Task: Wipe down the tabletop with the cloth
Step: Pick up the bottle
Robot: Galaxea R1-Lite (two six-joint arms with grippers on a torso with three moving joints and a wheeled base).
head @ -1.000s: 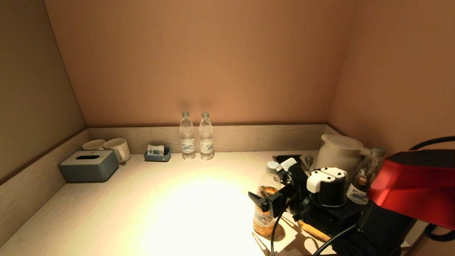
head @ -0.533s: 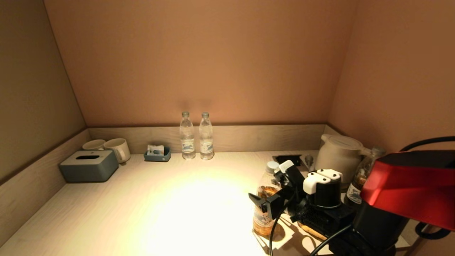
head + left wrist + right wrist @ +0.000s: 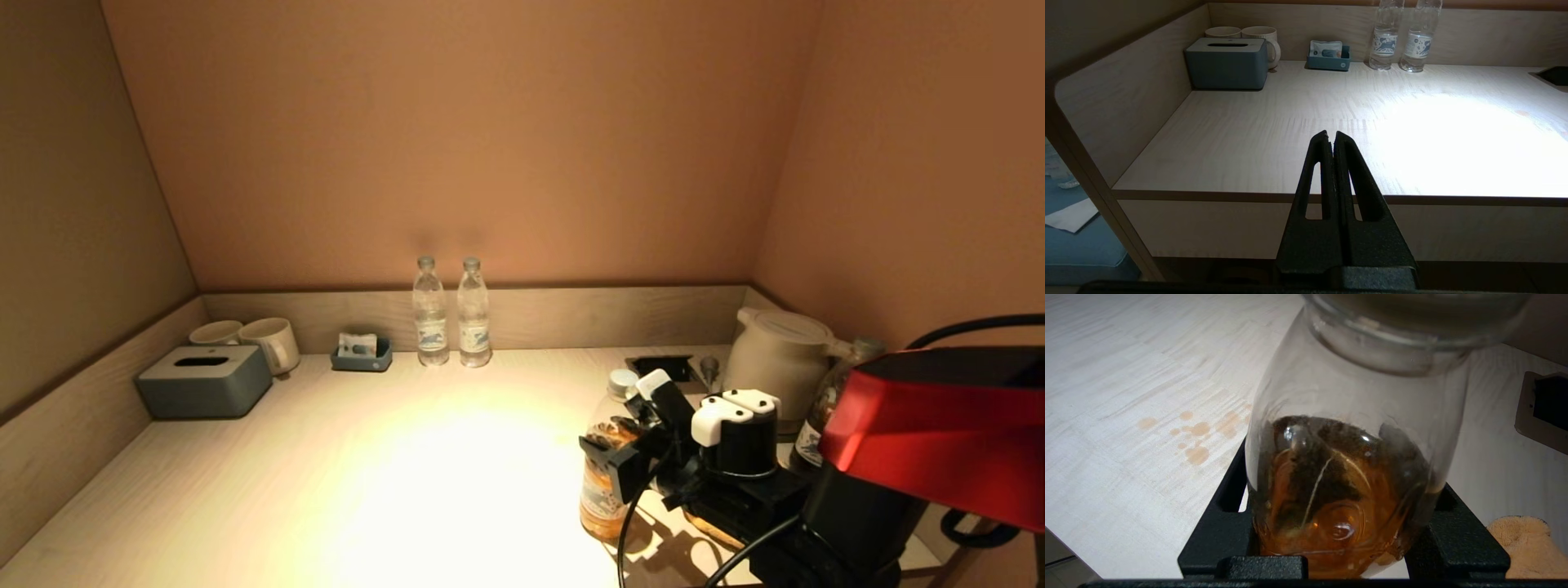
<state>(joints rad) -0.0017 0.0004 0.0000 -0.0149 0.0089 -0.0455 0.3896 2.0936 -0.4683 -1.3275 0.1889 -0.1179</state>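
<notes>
My right gripper [image 3: 620, 457] is shut on a clear bottle [image 3: 608, 465] of amber tea with a white cap, at the right of the pale wooden tabletop [image 3: 367, 490]. In the right wrist view the black fingers [image 3: 1229, 506] clasp the bottle [image 3: 1343, 477] around its upper middle. A tan cloth [image 3: 1519, 543] lies on the tabletop beside the bottle, mostly hidden under the arm in the head view. Several amber drops [image 3: 1196, 435] stain the tabletop near the bottle. My left gripper [image 3: 1331, 136] is shut and empty, before the table's front edge.
A white kettle [image 3: 780, 347] and a dark bottle [image 3: 820, 408] stand at the back right by a socket recess [image 3: 663, 365]. Two water bottles [image 3: 451, 314] stand at the back wall. A grey tissue box [image 3: 204, 380], two mugs [image 3: 269, 343] and a small blue tray [image 3: 361, 353] are at the back left.
My right arm has shifted slightly to the left with the tea bottle in its grip. The left gripper's earlier position is not shown.
</notes>
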